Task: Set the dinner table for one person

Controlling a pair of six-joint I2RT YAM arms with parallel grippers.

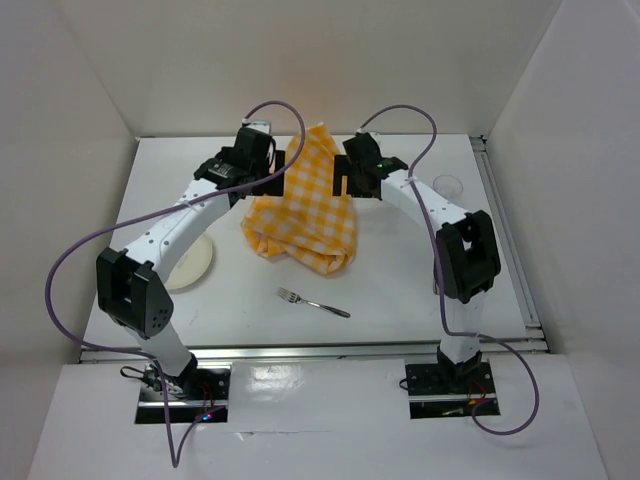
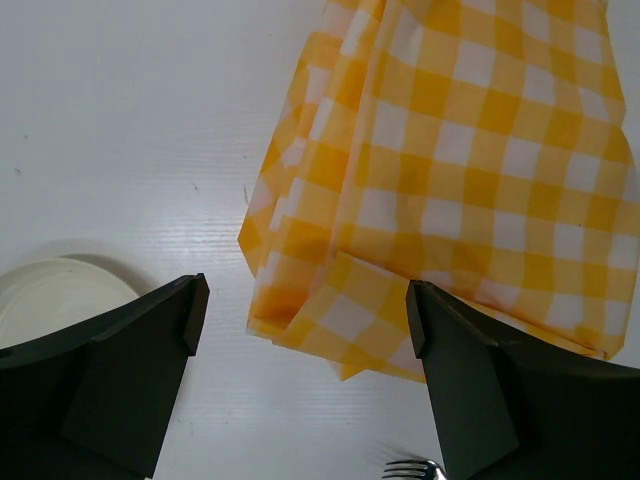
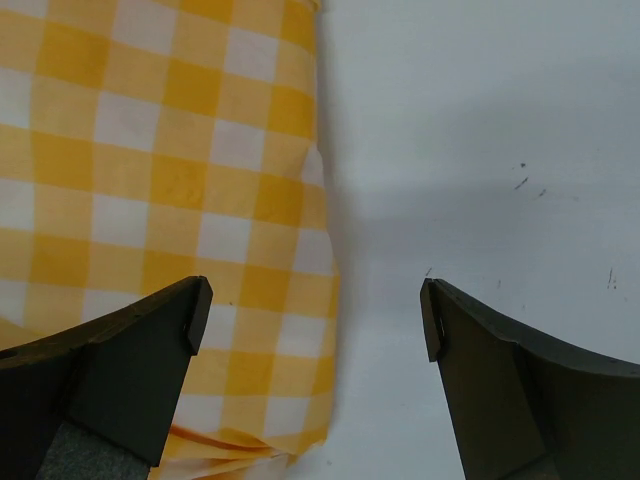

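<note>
Cloth point(image 1: 305, 210), yellow and white, lies bunched up on the white worktop point(image 1: 420, 290), near the middle of its far edge. The left pincer point(image 2: 305, 300) and the right pincer point(image 3: 315, 305) hang over it, one at each side, both wide open and holding nothing. A plate point(image 1: 190, 262) sits by the left edge. A fork point(image 1: 313, 302) lies near the near edge.

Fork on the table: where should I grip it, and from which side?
Grip the fork at mid-handle, coming straight down from above and closing across its narrow width. It lies flat on the dinner table, tines to the left, handle slanting right and nearer, clear of the checked cloth.
</note>
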